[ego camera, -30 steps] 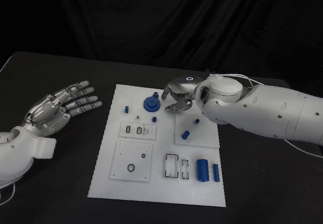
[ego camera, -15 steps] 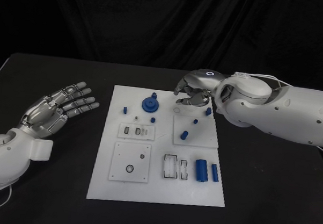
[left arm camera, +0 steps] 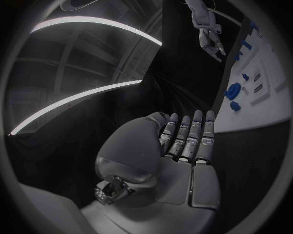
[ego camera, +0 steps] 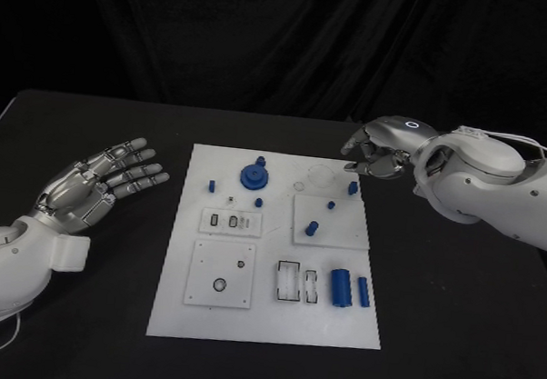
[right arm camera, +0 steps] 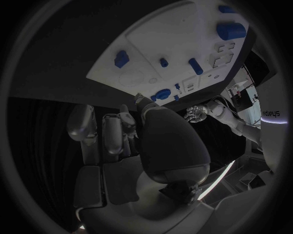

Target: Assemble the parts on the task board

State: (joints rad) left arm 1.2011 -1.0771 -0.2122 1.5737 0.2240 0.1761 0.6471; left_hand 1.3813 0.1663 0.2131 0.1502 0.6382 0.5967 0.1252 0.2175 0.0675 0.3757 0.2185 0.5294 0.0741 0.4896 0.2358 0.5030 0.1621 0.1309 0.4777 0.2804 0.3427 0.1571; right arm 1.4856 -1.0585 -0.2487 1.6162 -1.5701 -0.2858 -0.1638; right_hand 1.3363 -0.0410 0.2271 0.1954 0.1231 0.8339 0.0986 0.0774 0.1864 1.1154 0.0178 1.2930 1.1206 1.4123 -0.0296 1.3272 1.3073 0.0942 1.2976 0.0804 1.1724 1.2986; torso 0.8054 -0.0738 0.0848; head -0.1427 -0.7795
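The white task board (ego camera: 266,321) lies mid-table with blue parts on it. A round blue gear piece (ego camera: 256,177) stands near its far edge, small blue pegs (ego camera: 331,205) are spread around the middle, and a thick blue cylinder (ego camera: 341,286) lies at the near right. My right hand (ego camera: 376,155) hovers off the board's far right corner, fingers curled in, nothing visible in them. My left hand (ego camera: 97,180) hovers left of the board, fingers spread and empty. The left wrist view shows that hand (left arm camera: 183,146) beside the board (left arm camera: 265,105). The right wrist view shows the curled right hand (right arm camera: 134,146) before the board (right arm camera: 177,36).
A slimmer blue cylinder (ego camera: 366,292) lies beside the thick one. Two raised white plates (ego camera: 223,274) with slots and holes sit on the board's near half. Bare black table (ego camera: 460,291) surrounds the board on all sides.
My right hand has drawn back rightward from over the blue gear piece to beyond the board's far right corner. A small blue peg shows where it had been. The left hand stayed still.
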